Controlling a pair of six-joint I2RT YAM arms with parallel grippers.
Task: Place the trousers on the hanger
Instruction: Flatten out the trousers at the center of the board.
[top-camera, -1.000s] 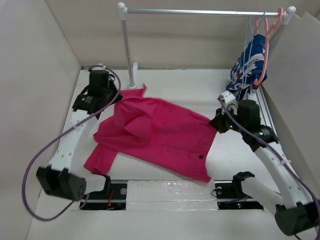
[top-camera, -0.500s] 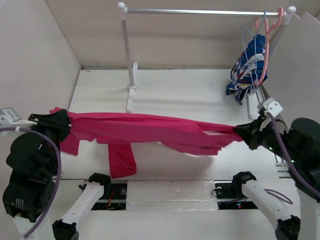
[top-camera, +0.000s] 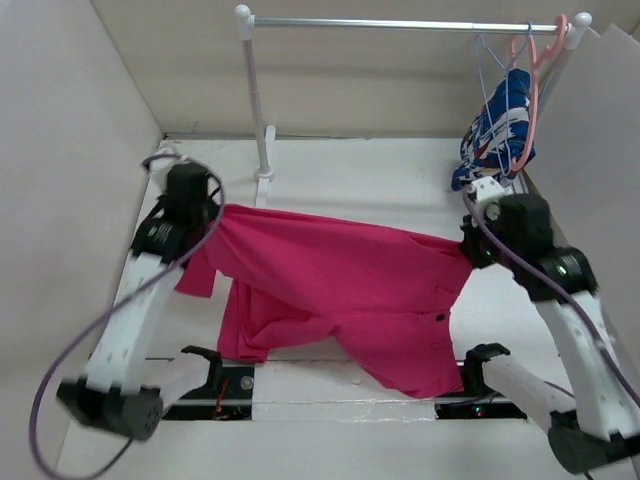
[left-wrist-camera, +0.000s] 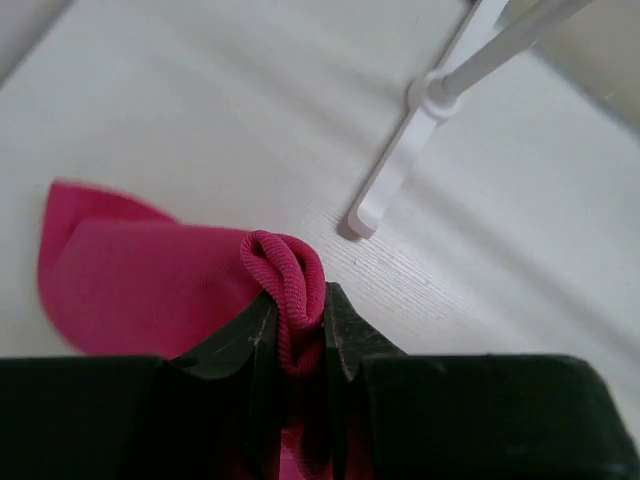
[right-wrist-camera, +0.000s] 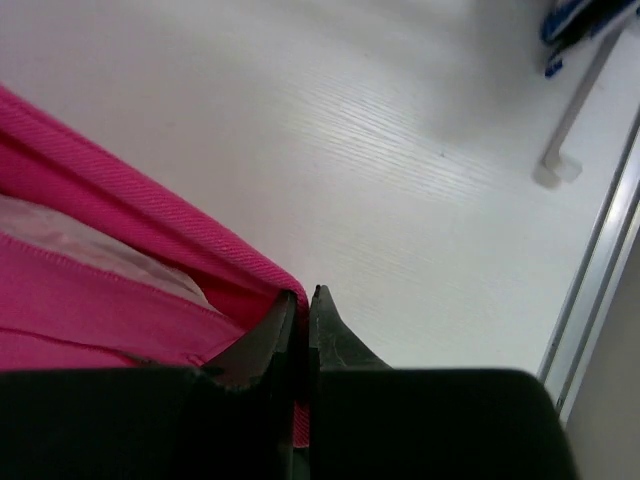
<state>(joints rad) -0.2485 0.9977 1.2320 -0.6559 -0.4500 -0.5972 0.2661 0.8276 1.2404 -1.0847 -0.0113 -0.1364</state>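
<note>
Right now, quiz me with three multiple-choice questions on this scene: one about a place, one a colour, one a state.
1. Where is the light-blue hanger?
A) flat on the table
B) on the rail, near its right end
C) under the cloth

2. What colour are the trousers?
A) magenta-pink
B) white
C) green

3. What state is the left gripper in?
A) open and empty
B) shut on the trousers
C) shut on a hanger

Answers: 1 B, it hangs from the rail beside the patterned garment; 2 A, plain in every view; 3 B, the left wrist view shows cloth pinched in it.

A robotics lab test cell is shown. A white counter (top-camera: 370, 180) is boxed by plain panels (top-camera: 60, 200); the left arm (top-camera: 130, 300) and right arm (top-camera: 575, 330) are bolted on.
</note>
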